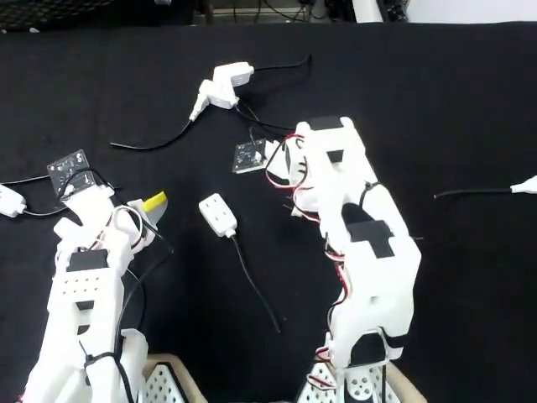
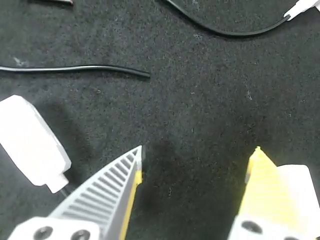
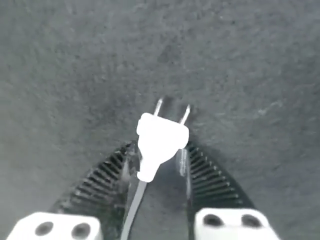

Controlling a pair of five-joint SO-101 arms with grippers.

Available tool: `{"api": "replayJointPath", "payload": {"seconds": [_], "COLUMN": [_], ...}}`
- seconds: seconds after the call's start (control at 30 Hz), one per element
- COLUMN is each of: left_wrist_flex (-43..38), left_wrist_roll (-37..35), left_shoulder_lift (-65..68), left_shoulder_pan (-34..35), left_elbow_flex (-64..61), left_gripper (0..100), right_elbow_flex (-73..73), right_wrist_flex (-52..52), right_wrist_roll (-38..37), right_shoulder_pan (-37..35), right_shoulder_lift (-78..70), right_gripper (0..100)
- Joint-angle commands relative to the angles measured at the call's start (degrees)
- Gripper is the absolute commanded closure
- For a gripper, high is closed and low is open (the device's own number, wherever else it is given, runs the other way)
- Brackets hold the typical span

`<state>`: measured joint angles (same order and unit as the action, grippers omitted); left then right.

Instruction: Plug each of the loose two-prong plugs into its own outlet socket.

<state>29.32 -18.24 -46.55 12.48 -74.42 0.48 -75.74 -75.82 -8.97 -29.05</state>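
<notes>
Two-prong plug (image 3: 161,135) sits unclamped between the part-open fingers of the right pincer (image 3: 158,147), right wrist view, prongs (image 3: 172,112) aimed at bare black surface (image 3: 75,60). Pressed off-line it could twist once gripped, and its trailing cord (image 3: 131,210) could tug. Left wrist view: the left pincer (image 2: 198,150) gapes wide, gripping nothing, a white connector (image 2: 32,142) just beside one finger. High view: the outlet socket (image 1: 218,214) lies loose between the arms, nothing bracing it, so a push would likely slide it away. A loose plug (image 1: 524,185) waits at the right edge.
</notes>
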Motion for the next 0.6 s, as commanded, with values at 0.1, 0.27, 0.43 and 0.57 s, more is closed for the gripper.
{"api": "replayJointPath", "payload": {"seconds": [0.1, 0.27, 0.43, 0.57], "left_wrist_flex": [-1.05, -0.88, -0.79, -0.79], "left_wrist_roll": [0.53, 0.53, 0.53, 0.53], "left_shoulder_lift": [-1.14, -1.14, -1.14, -1.14], "left_shoulder_pan": [-0.66, -0.66, -0.66, -0.66], "left_elbow_flex": [0.48, 0.48, 0.48, 0.40], "left_gripper": [67, 67, 67, 67], "right_elbow_flex": [0.84, 1.54, 3.12, 3.12], "right_wrist_flex": [0.53, 0.18, 1.76, 1.85], "right_wrist_roll": [9.32, 18.46, 18.90, 18.99], "right_shoulder_pan": [-0.70, -0.97, -0.79, -0.88], "right_shoulder_lift": [-0.04, 0.04, 0.13, 0.13], "right_gripper": [85.4, 85.4, 85.4, 85.4]}}
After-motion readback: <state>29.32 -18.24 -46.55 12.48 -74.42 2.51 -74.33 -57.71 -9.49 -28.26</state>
